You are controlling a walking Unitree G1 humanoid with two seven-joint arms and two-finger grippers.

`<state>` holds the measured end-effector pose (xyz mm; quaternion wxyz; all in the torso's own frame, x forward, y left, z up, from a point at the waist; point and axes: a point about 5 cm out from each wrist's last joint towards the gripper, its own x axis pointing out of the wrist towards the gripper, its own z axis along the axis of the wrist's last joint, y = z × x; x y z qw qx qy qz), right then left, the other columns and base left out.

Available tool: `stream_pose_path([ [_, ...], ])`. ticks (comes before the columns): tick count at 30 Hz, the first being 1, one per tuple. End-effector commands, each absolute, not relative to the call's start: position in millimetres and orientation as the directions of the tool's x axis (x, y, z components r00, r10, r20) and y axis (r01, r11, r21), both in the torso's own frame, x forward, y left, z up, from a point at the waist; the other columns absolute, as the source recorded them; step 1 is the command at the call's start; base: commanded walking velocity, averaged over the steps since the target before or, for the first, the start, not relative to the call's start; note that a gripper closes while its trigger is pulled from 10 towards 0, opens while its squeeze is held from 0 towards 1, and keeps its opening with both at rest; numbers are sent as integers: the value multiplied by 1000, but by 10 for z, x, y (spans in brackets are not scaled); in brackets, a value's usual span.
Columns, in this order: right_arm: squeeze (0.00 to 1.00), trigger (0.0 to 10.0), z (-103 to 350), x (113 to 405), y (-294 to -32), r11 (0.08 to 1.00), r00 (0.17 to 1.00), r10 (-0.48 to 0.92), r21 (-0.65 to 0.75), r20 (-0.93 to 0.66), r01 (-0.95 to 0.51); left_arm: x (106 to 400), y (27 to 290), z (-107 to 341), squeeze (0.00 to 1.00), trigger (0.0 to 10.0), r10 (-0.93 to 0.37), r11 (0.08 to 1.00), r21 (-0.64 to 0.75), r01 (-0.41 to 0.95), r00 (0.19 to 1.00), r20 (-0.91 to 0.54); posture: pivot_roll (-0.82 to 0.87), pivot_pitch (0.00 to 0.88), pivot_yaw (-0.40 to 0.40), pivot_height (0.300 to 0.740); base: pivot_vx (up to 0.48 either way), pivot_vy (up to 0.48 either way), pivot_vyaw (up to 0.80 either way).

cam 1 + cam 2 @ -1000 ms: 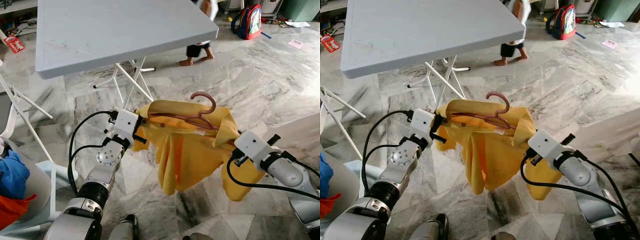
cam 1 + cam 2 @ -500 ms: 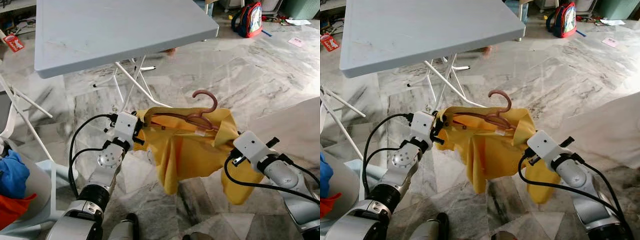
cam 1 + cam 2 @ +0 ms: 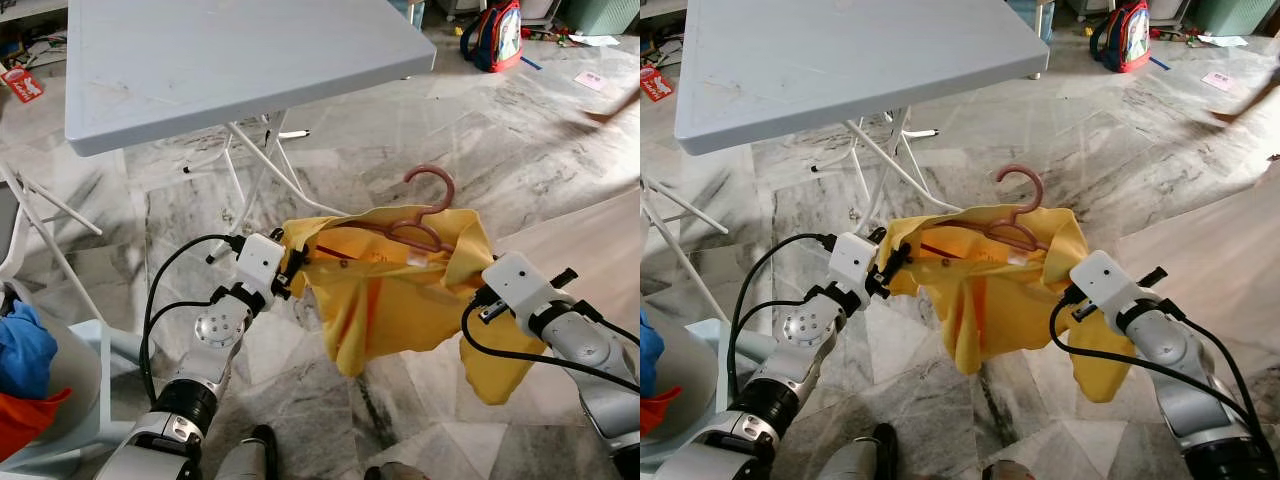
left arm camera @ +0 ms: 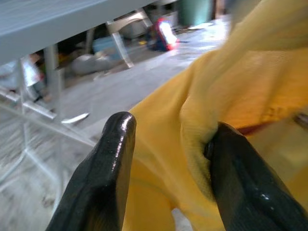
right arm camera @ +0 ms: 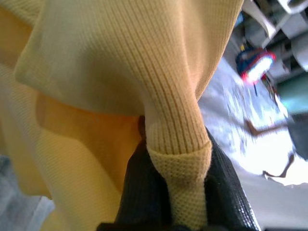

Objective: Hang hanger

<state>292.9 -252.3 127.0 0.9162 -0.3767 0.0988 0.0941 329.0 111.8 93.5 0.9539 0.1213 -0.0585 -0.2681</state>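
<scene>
1. Between the two grippers, above the marble floor [image 3: 520, 130], a pink hanger [image 3: 425, 215] is held inside a yellow shirt [image 3: 400, 300]; its long axis runs across from the robot's left to its right, and its hook stands upright above the collar with the open end curling toward the left.
2. At the far left, a pale basket [image 3: 60, 400] is seen, and blue and red-orange clothes [image 3: 25, 365] are piled in it.
3. Behind, at upper left, a grey folding table [image 3: 240, 60] is set on white legs, well apart from the shirt.
4. The left gripper [image 3: 290, 268] is placed at the shirt's left shoulder; in the left wrist view its fingers [image 4: 103, 183] are parted, with a fold of yellow cloth lying between them and bunched against one finger, so it cannot be told whether the cloth is truly pinched.
5. The shirt is draped down from the hanger, its hem hanging clear of the floor.
6. The right gripper [image 3: 478, 285] is placed at the shirt's right shoulder; in the right wrist view its fingers [image 5: 144, 192] are closed tightly on a ribbed yellow edge.
7. At upper right, a red and blue backpack [image 3: 497, 35] is set on the floor.
</scene>
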Motion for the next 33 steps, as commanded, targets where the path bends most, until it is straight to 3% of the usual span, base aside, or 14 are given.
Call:
stream_pose_path([
  [1,0,10000,1423,2952,-2738,728,981,-5,-674,-194,-130,3217,1186,865,1000,10000,-562,798,276,536,827,20,-156,217,10,740,0,0,0],
  [2,0,10000,1429,2968,-2678,741,982,12,-658,-187,-134,3171,1112,848,1000,10000,-608,767,271,581,794,20,-156,216,9,740,0,0,0],
  [9,0,10000,1398,2988,-2429,791,982,75,-589,-171,-163,3138,956,922,1000,10000,-629,765,251,593,772,92,-159,217,9,740,0,0,0],
  [14,0,10000,1385,2952,-2350,796,973,139,-563,-185,-221,3202,1133,931,1000,10000,-513,828,317,462,853,96,-160,216,13,740,0,0,0],
  [22,0,10000,1569,2821,-2520,747,920,305,-537,-244,-391,3351,1657,911,1000,10000,-312,884,371,285,950,12,-165,214,13,740,0,0,0],
  [31,0,10000,1773,2681,-2586,686,835,459,-477,-303,-550,3358,1705,896,1000,10000,-325,883,359,303,946,1,-167,214,14,740,0,0,0],
  [33,0,10000,1843,2590,-2577,642,776,528,-437,-345,-630,3351,1616,932,1000,10000,-375,877,338,341,926,40,-169,213,14,740,0,0,0],
])
